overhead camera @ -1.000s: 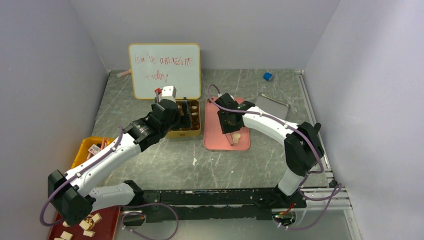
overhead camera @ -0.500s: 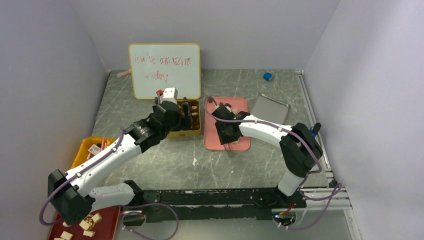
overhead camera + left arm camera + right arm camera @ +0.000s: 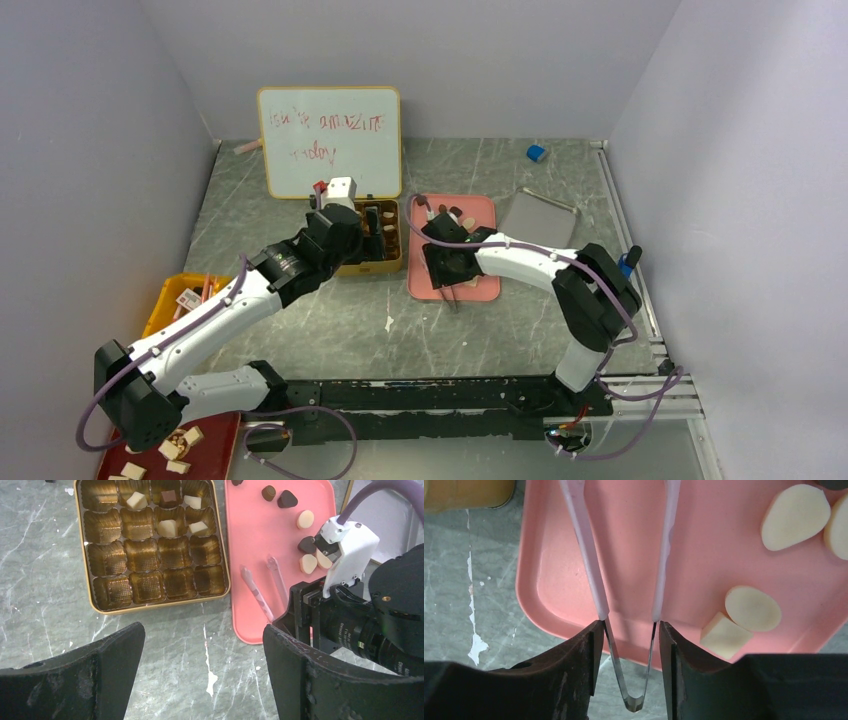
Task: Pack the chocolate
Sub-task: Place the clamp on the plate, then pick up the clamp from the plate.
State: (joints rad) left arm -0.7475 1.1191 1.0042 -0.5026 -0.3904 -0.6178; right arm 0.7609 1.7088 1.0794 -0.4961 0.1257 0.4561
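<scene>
The right gripper [image 3: 629,627] is closed on a pair of tweezers [image 3: 584,555]. One finger is pressed against each thin metal leg, just above the bend. The two pink tips are spread apart and are pointed out over the pink tray [image 3: 714,570]. The near left corner of that tray is seen right under the fingers. Light tan chocolate pieces [image 3: 795,516] are laid on the tray beside the tweezers and are not touched by them. More pieces, dark and tan, are laid further up the tray. The tray is placed in the middle of the desk [image 3: 50,580], a little toward the right edge.

The left gripper [image 3: 202,635] is spread wide, and nothing is held in it. It is held above the desk, near the gold box [image 3: 175,555]. The box is placed just left of the pink tray. Five pieces are seen in its far cups: four pale ones and a brown one [image 3: 169,497].

A white board [image 3: 330,140] is stood behind the box at the far edge. A yellow bin [image 3: 170,295] is placed at the left edge. A red tray [image 3: 215,445] with pale blocks [image 3: 180,445] is placed at the near left corner.
</scene>
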